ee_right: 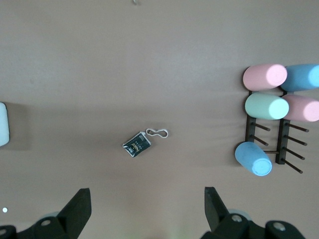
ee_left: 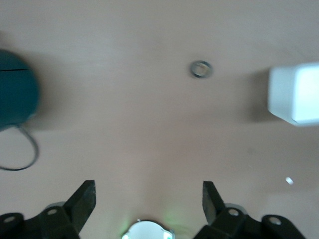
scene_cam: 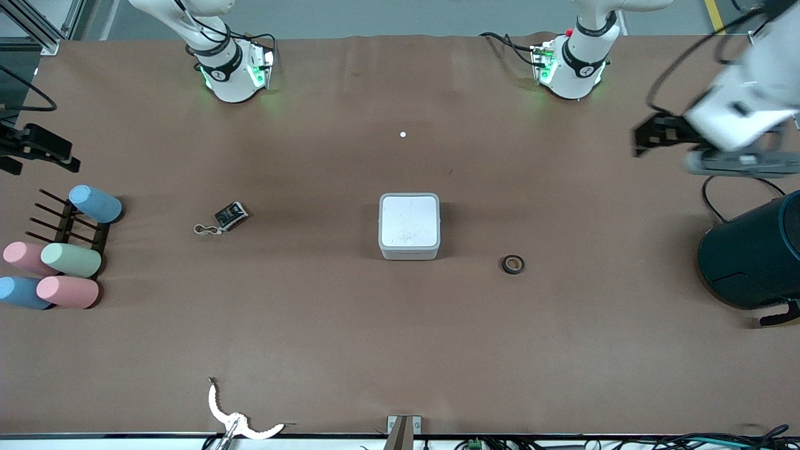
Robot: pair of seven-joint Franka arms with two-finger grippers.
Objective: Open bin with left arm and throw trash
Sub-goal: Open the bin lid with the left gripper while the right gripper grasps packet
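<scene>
The white bin stands mid-table with its lid shut flat; it also shows in the left wrist view and at the edge of the right wrist view. The dark wrapper packet with its white looped cord lies toward the right arm's end, also in the right wrist view. The black tape ring lies toward the left arm's end, slightly nearer the camera than the bin, also in the left wrist view. My left gripper is open and empty, high over the table by the teal cylinder. My right gripper is open and empty, high over the rack end.
A large dark teal cylinder with a black cable stands at the left arm's end. Several pastel cylinders lie on a dark rack at the right arm's end. A tiny white ball lies between the bases. A white curved piece lies at the near edge.
</scene>
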